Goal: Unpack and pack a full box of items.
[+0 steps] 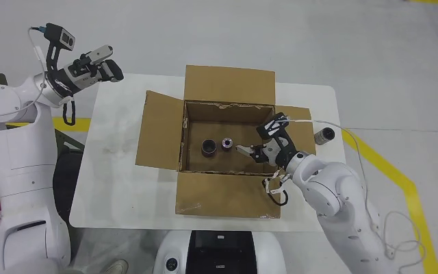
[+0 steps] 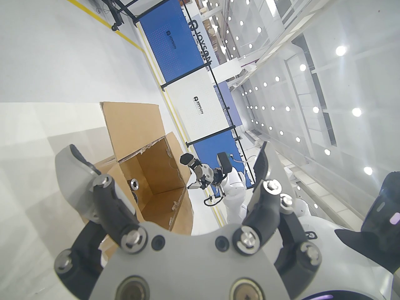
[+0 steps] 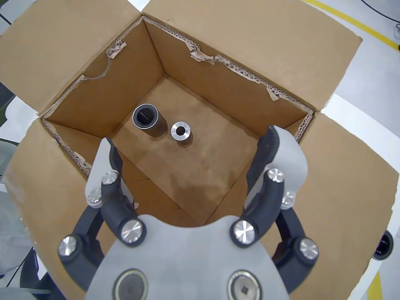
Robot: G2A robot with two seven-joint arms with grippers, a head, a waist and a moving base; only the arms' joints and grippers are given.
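1. Right gripper (image 3: pixel 190 140) (image 1: pixel 248 149) hangs over the open cardboard box (image 3: pixel 250 32) (image 1: pixel 229 85). Its two fingers are spread wide and nothing is between them. In the top view it sits above the right half of the box's opening, just inside the right wall.
2. All four flaps of the box are folded outward, and the near flap points toward the robot. Torn corrugated edges show along the rim. The box stands on a white table (image 1: pixel 109 171).
3. On the box floor, below and beyond the spread fingers, a dark cylinder (image 3: pixel 147 120) (image 1: pixel 208 146) stands upright with its hollow bore facing up.
4. Just beside it stands a smaller silver bushing (image 3: pixel 181 131) (image 1: pixel 226 144), also upright with its hole facing up. The two do not touch. Both sit in the left half of the floor, apart from the walls.
5. A second dark cylinder (image 1: pixel 324 135) (image 3: pixel 382 245) lies outside the box, on the table just past the right flap.
6. Farthest off, the left gripper (image 1: pixel 109 68) (image 2: pixel 167 154) is held up near the table's far left corner, well apart from the box. Its fingers are parted and empty.
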